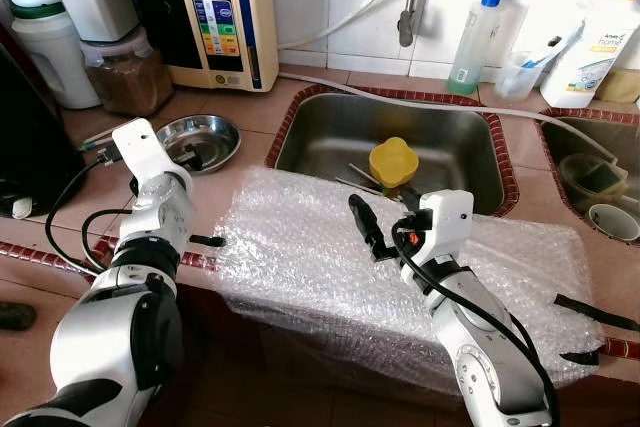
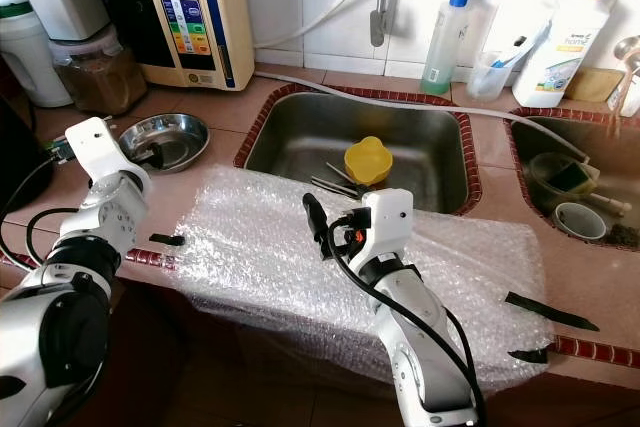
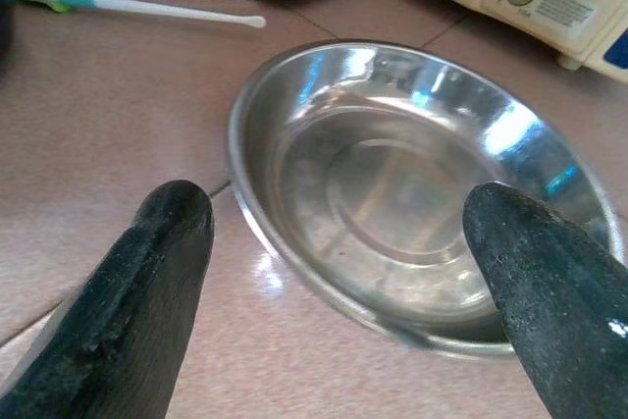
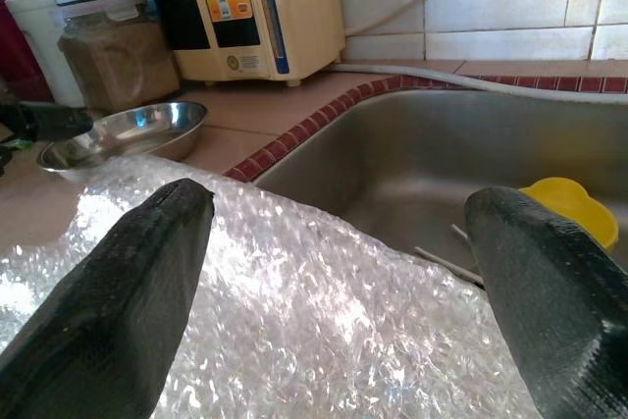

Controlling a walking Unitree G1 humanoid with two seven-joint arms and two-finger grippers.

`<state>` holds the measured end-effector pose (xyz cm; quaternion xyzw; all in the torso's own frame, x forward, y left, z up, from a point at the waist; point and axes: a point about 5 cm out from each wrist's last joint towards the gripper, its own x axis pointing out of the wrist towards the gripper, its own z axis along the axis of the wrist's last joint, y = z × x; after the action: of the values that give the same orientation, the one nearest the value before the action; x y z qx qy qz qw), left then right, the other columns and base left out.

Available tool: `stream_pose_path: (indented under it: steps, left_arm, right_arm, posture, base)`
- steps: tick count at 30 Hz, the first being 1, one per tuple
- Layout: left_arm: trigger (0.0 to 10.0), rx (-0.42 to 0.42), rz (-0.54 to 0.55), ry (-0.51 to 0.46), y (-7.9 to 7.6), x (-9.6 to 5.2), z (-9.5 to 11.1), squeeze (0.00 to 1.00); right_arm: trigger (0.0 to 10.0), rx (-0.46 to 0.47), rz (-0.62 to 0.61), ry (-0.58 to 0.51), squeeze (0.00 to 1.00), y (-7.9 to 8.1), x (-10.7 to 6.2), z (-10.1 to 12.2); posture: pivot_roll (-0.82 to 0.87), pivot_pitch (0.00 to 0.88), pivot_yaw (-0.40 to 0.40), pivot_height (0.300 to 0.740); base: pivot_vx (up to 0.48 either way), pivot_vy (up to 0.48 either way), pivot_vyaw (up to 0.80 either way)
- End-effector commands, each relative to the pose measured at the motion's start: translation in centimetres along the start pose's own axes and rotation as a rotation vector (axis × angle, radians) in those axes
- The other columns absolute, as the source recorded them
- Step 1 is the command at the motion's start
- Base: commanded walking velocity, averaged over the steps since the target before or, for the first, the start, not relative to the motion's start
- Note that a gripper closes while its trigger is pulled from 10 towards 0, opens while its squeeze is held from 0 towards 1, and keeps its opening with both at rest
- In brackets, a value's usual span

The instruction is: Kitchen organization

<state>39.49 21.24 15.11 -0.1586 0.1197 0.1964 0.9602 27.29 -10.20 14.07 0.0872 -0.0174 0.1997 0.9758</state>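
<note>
Two black fingers of the left gripper (image 3: 334, 272) stand spread wide, with the steel bowl (image 3: 422, 193) lying between and just beyond their tips. Round, it has no long axis and sits mouth up on the counter (image 1: 250, 117) beside the sink (image 1: 330, 142). Over the bubble wrap (image 1: 300, 257), the right gripper (image 4: 334, 272) gapes empty

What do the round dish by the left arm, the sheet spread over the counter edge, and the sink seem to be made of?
The round dish looks like polished stainless steel: mirror-bright with sharp reflections. The left end effector is open just before it. The sheet is clear plastic bubble wrap, going by its glossy rows of air pockets. The sink appears to be brushed stainless steel, duller and greyer than the dish.
</note>
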Motion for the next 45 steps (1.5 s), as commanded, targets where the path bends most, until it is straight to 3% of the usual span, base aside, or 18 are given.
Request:
stream_pose_path:
  steps: [1, 17, 24, 39, 40, 41, 42, 45]
  left_arm:
    - [10.0, -0.012, 0.014, -0.004, 0.1, 0.2, 0.8, 0.0]
    - [10.0, -0.099, 0.029, 0.099, -0.8, 0.1, 0.2, 0.0]
    - [10.0, -0.158, 0.083, 0.179, 0.6, 0.1, -1.3, 0.0]
    - [10.0, -0.138, 0.084, 0.199, 0.9, 0.0, -2.3, 0.0]
    - [2.0, -0.147, 0.092, 0.203, 1.1, 0.0, -2.5, 0.0]
    - [2.0, -0.151, 0.098, 0.205, 1.2, 0.0, -2.6, 0.0]
    - [0.4, -0.156, 0.104, 0.208, 1.4, 0.0, -2.7, 0.0]
    - [0.0, -0.16, 0.119, 0.218, 1.8, 0.0, -3.0, 0.0]
  right_arm:
    - [10.0, -0.006, 0.005, -0.003, 0.0, 0.3, -0.1, 0.3]
    - [10.0, 0.005, -0.013, 0.001, 0.0, 0.5, -0.4, 0.3]
    - [10.0, 0.009, -0.025, 0.015, 0.0, 0.7, -0.7, 0.0]
    - [10.0, 0.003, -0.053, 0.018, 0.0, 0.4, -1.3, -0.1]
    - [10.0, 0.005, -0.048, 0.024, 0.0, 0.5, -1.3, -0.2]
    - [10.0, 0.006, -0.046, 0.026, 0.0, 0.5, -1.3, -0.2]
    - [10.0, 0.007, -0.044, 0.029, 0.0, 0.5, -1.3, -0.3]
    - [10.0, 0.003, -0.03, 0.038, 0.0, 0.6, -1.2, -0.4]
  posture:
    - [-0.05, 0.0, 0.091, 0.74]
    - [-0.06, 0.0, 0.122, 0.74]
    - [-0.1, 0.0, 0.156, 0.74]
    - [-0.13, 0.0, 0.173, 0.74]
    - [-0.11, 0.0, 0.155, 0.74]
    - [-0.11, 0.0, 0.155, 0.74]
    - [-0.1, 0.0, 0.148, 0.74]
    - [-0.1, 0.0, 0.138, 0.74]
  base:
    - [0.0, 0.0, 0.0]
    - [0.0, 0.0, 0.0]
    - [0.0, 0.0, 0.0]
    - [0.0, 0.0, 0.0]
    - [0.0, 0.0, 0.0]
    - [0.0, 0.0, 0.0]
    - [0.0, 0.0, 0.0]
    - [0.0, 0.0, 0.0]
